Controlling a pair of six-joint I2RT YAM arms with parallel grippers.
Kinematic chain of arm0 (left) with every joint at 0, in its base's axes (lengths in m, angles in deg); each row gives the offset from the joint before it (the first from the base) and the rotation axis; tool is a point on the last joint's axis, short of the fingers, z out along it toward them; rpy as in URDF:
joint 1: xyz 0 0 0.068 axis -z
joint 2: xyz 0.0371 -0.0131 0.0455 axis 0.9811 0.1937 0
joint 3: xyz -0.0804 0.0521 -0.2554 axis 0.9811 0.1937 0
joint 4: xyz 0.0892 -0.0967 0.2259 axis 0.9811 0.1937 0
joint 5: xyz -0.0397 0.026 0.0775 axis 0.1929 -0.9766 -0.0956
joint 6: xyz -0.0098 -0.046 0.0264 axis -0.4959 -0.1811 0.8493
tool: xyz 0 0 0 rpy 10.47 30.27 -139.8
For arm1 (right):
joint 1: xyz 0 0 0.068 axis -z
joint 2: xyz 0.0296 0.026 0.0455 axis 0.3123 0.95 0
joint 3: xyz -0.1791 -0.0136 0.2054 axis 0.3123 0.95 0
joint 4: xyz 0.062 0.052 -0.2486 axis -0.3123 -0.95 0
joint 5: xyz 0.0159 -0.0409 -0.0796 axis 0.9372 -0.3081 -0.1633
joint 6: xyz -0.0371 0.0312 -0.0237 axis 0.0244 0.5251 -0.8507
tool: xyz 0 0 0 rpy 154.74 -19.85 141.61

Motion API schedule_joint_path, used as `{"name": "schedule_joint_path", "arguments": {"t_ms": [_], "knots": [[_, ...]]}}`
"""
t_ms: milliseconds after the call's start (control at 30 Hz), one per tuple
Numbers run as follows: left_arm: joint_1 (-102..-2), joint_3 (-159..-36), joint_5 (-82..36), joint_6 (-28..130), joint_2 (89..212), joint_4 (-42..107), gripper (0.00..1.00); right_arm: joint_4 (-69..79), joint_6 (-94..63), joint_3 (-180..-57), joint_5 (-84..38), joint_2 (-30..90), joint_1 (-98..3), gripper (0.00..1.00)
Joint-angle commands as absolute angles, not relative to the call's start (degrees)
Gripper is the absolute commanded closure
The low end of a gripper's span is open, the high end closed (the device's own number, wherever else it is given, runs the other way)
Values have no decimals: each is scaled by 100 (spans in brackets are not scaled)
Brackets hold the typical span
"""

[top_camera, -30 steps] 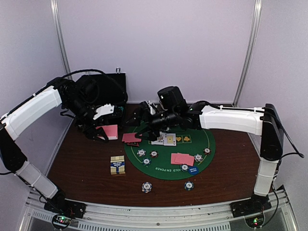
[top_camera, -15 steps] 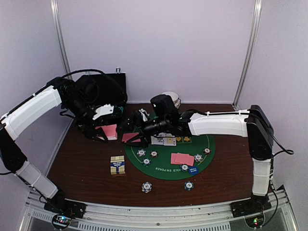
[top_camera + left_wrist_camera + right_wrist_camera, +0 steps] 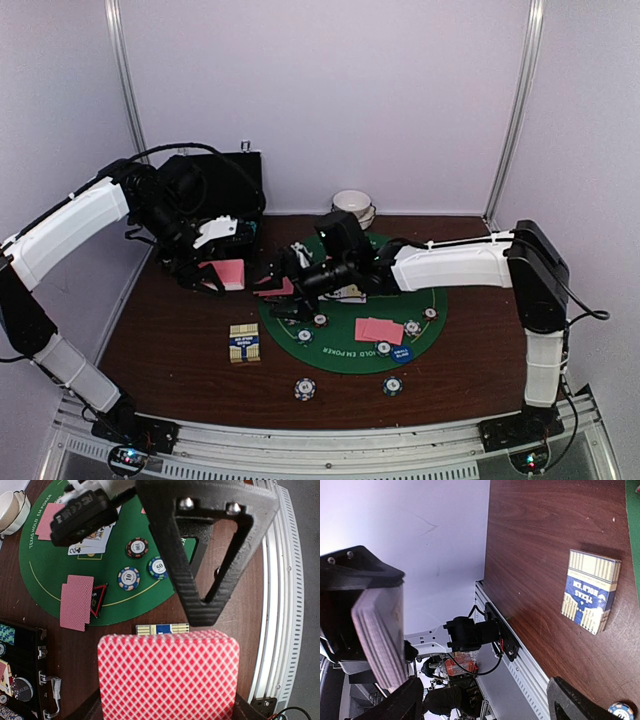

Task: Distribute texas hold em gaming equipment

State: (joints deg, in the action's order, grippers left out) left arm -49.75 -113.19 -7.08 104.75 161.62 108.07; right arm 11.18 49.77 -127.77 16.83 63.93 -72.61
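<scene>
My left gripper (image 3: pixel 226 274) is shut on a thick deck of pink-backed playing cards (image 3: pixel 167 675), held above the table's left side. My right gripper (image 3: pixel 281 287) hangs just right of the deck, open with nothing between its fingers (image 3: pixel 405 702). The right wrist view shows the deck (image 3: pixel 381 635) edge-on at the left. A green felt mat (image 3: pixel 345 352) carries face-up cards (image 3: pixel 352 293), a pink-backed pair (image 3: pixel 378 330), another pair (image 3: pixel 76 601) beside a red triangular marker (image 3: pixel 98 599), and striped poker chips (image 3: pixel 128 578). Two chips (image 3: pixel 304 388) lie off the mat near the front.
A blue and gold card box (image 3: pixel 244 343) lies on the wood left of the mat. The black hinged case (image 3: pixel 215 180) stands open at the back left. White bowls (image 3: pixel 352 205) sit at the back centre. The metal rail (image 3: pixel 330 440) runs along the near edge.
My right arm has swung left and lowered toward the held deck, uncovering the white bowls behind it. The left arm and deck have stayed still.
</scene>
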Motion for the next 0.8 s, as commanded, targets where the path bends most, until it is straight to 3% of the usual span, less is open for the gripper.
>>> {"name": "schedule_joint_path", "arguments": {"t_ms": [0,367,767], "knots": [[-4974,-11474,-576,10450,16191,10719,79,1071,4838,-12522,1810,6005,-7209,12],[-4974,-11512,-604,10465,16233,10746,80,1691,4966,-12615,1736,5742,-7092,13],[-4974,-11543,-578,10456,16240,10787,80,2276,5154,-13118,1830,6374,-7259,17]]}}
